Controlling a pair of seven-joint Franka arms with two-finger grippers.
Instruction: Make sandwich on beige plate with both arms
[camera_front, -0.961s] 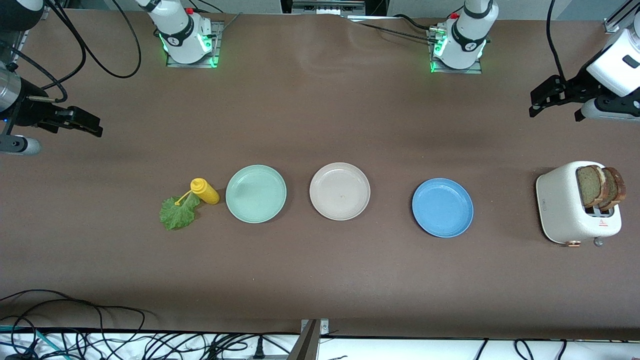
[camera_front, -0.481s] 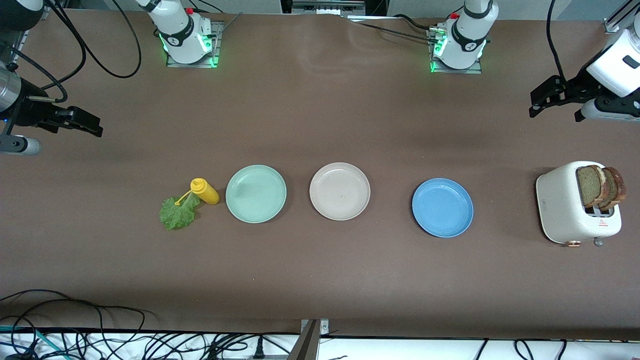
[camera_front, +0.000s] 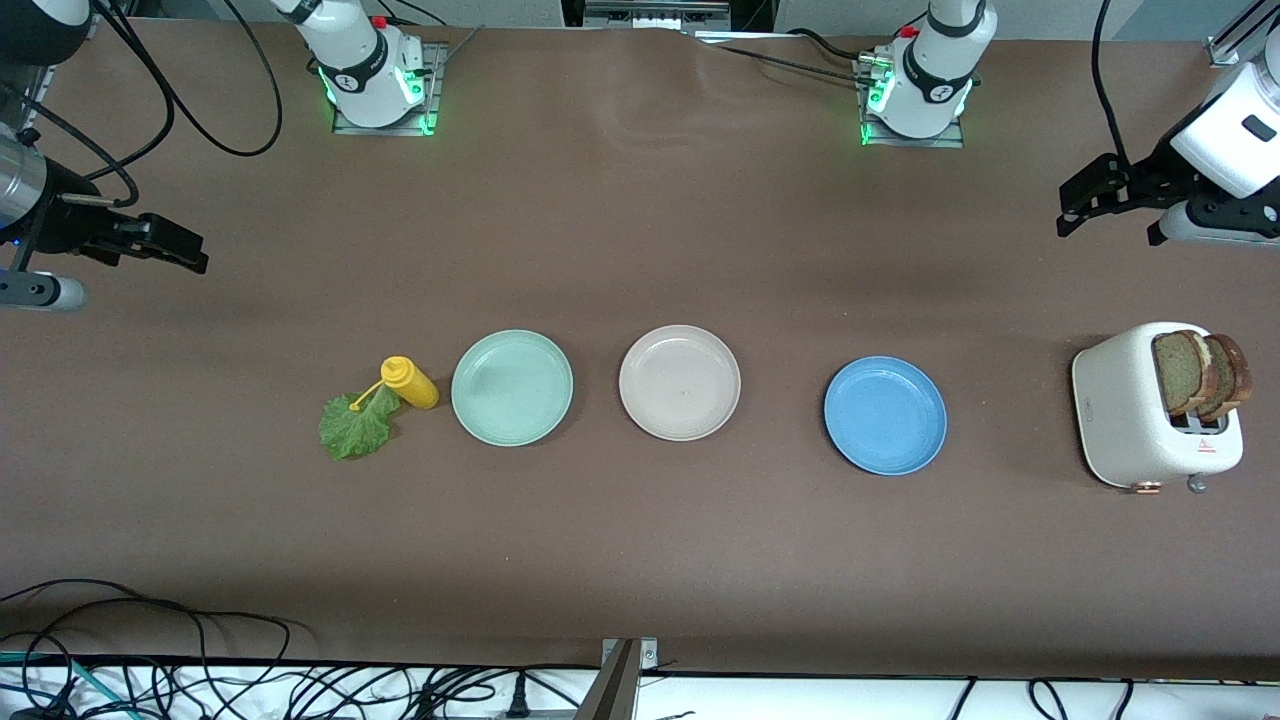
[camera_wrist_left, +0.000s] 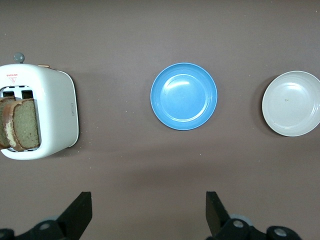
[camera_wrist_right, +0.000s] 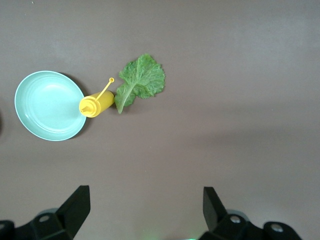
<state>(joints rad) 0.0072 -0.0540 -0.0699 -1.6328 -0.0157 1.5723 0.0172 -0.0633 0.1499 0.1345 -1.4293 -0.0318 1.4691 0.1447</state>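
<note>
The beige plate (camera_front: 680, 383) (camera_wrist_left: 291, 103) sits mid-table between a mint green and a blue plate, with nothing on it. Two brown bread slices (camera_front: 1198, 373) (camera_wrist_left: 22, 124) stand in the slots of a white toaster (camera_front: 1130, 420) (camera_wrist_left: 57, 115) at the left arm's end. The green lettuce leaf (camera_front: 357, 425) (camera_wrist_right: 142, 80) lies flat at the right arm's end, touching a yellow squeeze bottle (camera_front: 410, 382) (camera_wrist_right: 96, 104). My left gripper (camera_front: 1107, 232) (camera_wrist_left: 148, 200) hangs open over bare table by the toaster. My right gripper (camera_front: 195, 255) (camera_wrist_right: 145, 195) hangs open over bare table at its own end, holding nothing.
The mint green plate (camera_front: 512, 387) (camera_wrist_right: 49, 105) lies beside the bottle. The blue plate (camera_front: 885, 415) (camera_wrist_left: 184, 96) lies between the beige plate and the toaster. Loose cables run along the table edge nearest the front camera.
Both arms have shifted only very slightly. Nothing on the table has moved, and both grippers stay open.
</note>
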